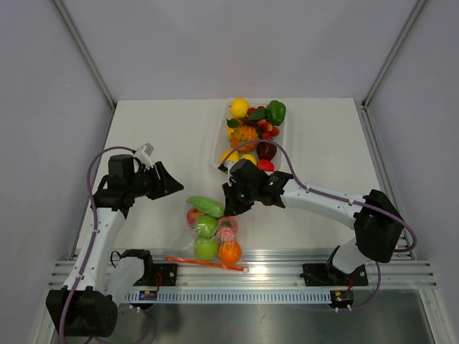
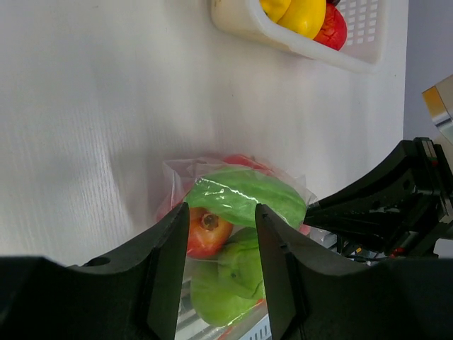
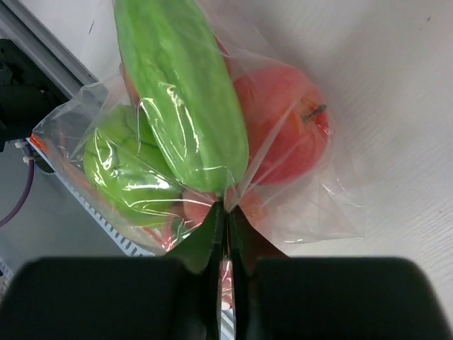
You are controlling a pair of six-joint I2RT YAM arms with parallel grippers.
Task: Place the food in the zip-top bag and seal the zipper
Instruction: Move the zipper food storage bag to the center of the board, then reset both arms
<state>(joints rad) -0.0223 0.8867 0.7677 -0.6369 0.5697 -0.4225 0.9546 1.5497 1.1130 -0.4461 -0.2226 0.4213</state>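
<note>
**First:** Right wrist view: the right tool [image 3: 225, 212] is clamped on a fold of the zip-top bag [image 3: 304, 205], with the film pinched between its tips. A long green vegetable [image 3: 184, 92] and a red apple [image 3: 283, 134] lie inside, just ahead of those tips.

**Second:** And the left tool [image 2: 221, 212]?

**First:** Its jaws are apart and hold nothing. The bag lies just beyond them on the desk [image 2: 85, 106].

**Second:** Which step?

**First:** Bag handling ahead of sealing, I judge. The zipper [image 1: 206, 263] lies at the bag's end away from the right tool, and I cannot tell whether it is closed. The next move calls for the right tool to draw the bag further onto the desk and let go while the left stays clear. More food [image 1: 252, 132] sits in the tray [image 2: 241, 21] behind the right tool.
</note>
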